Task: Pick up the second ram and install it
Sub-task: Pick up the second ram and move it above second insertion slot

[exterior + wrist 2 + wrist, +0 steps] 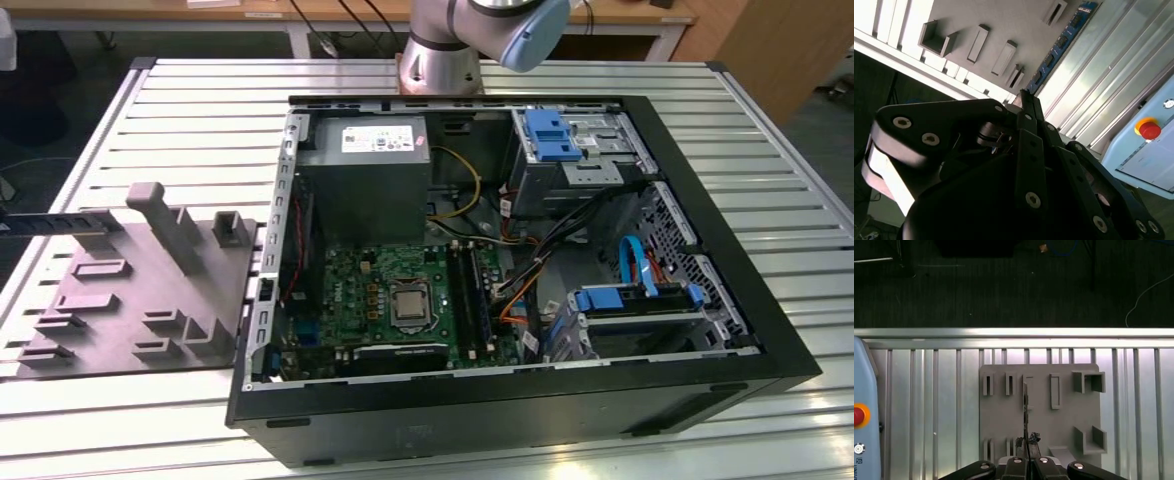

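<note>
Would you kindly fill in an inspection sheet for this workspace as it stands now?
Surface: slatted metal table bears a grey fixture plate and an open computer case.
Job's things: second ram juts from the end effector, over the fixture plate.
Clutter: nothing seen.
Grippers: end effector shut on the second ram.
Cables: blue cable among wiring inside the case.
Surroundings: red stop button on a pale blue unit; dark floor.
</note>
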